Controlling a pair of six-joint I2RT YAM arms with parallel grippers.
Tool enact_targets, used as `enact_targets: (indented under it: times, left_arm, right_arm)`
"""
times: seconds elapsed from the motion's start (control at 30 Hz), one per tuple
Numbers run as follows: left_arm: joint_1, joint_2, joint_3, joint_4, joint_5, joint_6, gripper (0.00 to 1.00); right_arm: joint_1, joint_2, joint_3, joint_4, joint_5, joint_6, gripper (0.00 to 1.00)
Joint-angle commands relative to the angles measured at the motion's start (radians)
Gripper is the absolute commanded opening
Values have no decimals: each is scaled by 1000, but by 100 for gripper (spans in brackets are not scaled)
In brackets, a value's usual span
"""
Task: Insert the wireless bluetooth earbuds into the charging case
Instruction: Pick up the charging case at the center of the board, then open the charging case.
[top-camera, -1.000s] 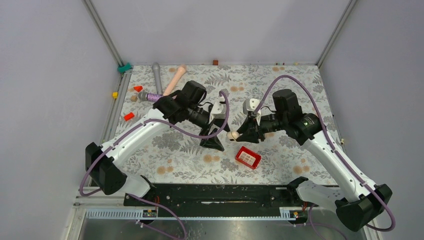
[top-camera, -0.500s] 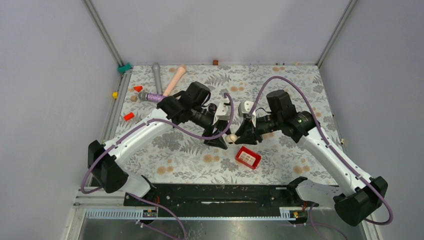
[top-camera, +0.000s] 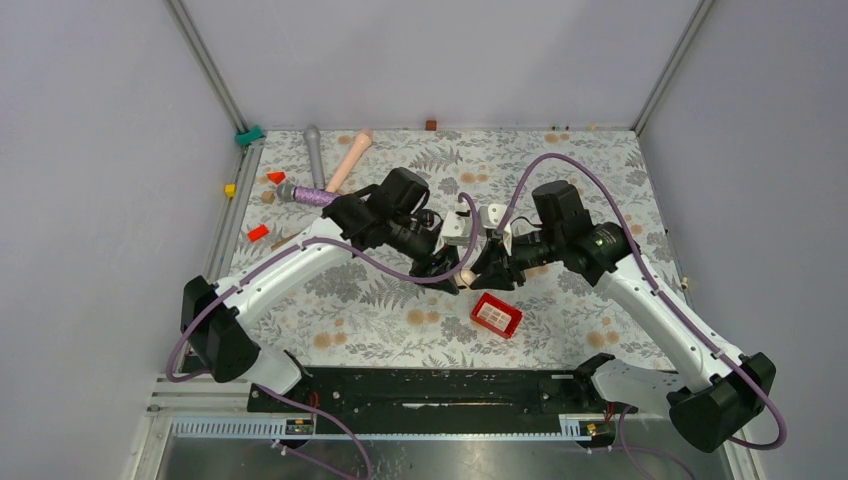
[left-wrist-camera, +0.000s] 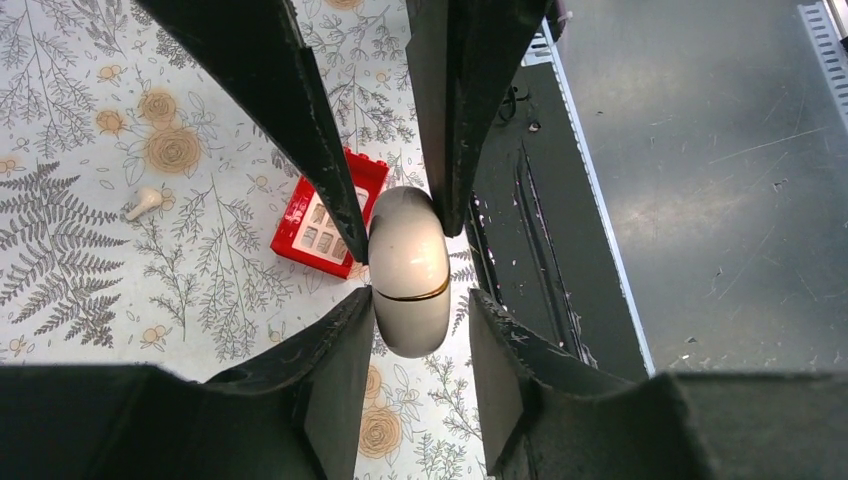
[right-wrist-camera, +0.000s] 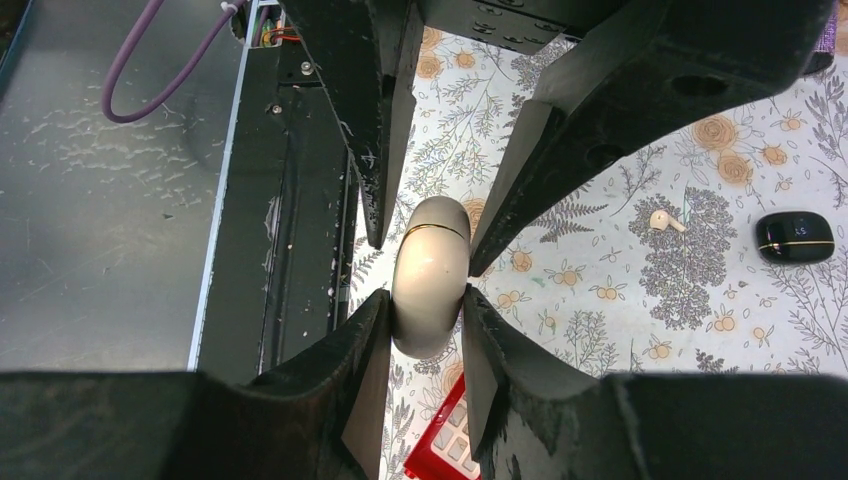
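Note:
A cream oval charging case (top-camera: 466, 274), closed, with a thin gold seam, hangs above the table between both arms. My right gripper (right-wrist-camera: 425, 295) is shut on one end of the case (right-wrist-camera: 430, 280). My left gripper (left-wrist-camera: 420, 295) stands around the opposite end of the case (left-wrist-camera: 410, 265). One of its fingers touches the case and a small gap shows at the other. A cream earbud (left-wrist-camera: 143, 203) lies loose on the floral mat, seen in the right wrist view (right-wrist-camera: 665, 220). Another earbud also lies loose on the mat.
A red box (top-camera: 496, 315) lies on the mat just below the held case. A black oval case (right-wrist-camera: 795, 237) sits near one loose earbud. Pink (top-camera: 348, 160) and grey (top-camera: 314, 150) rods and small red cones (top-camera: 257, 232) lie far left. A black rail (top-camera: 430, 385) runs along the near edge.
My left arm has stayed at the case held by my right gripper, and its jaws have narrowed around the case's free end. The right arm sank slightly, grip unchanged.

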Motion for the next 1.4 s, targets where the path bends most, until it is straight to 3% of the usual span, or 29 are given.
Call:
enact_targets:
  times: [0.0,0.23,0.5,0.57,0.63,0.7,0.73,1.03,1.37]
  left_arm:
    - [-6,0,48,23,-16,2,39]
    - [-6,-1,50,32,-9,-17,32]
    - [-5,-1,44,33,-12,-12,7]
    - [-6,-2,39,34,-20,-4,2]
    - [-6,-8,32,19,-28,16,0]
    - [-6,-17,27,-4,-30,49,0]
    - [-6,-25,20,-10,-30,61,0]
    - [-7,-73,-26,-15,-28,103,0]
    - [-4,-75,-31,-53,-66,149,0]
  right_arm:
    - [13,-11,-2,-2,-2,-28,32]
    - [21,-5,-2,-10,10,-41,32]
    - [22,-5,1,-9,12,-39,38]
    - [23,-5,3,-2,15,-28,47]
    - [22,-9,-1,33,31,8,68]
    - [22,-14,-12,86,74,51,97]
    - [22,-19,-19,113,100,66,99]
    - [22,-35,-60,288,363,146,99]
    - [21,-110,-66,295,470,98,99]
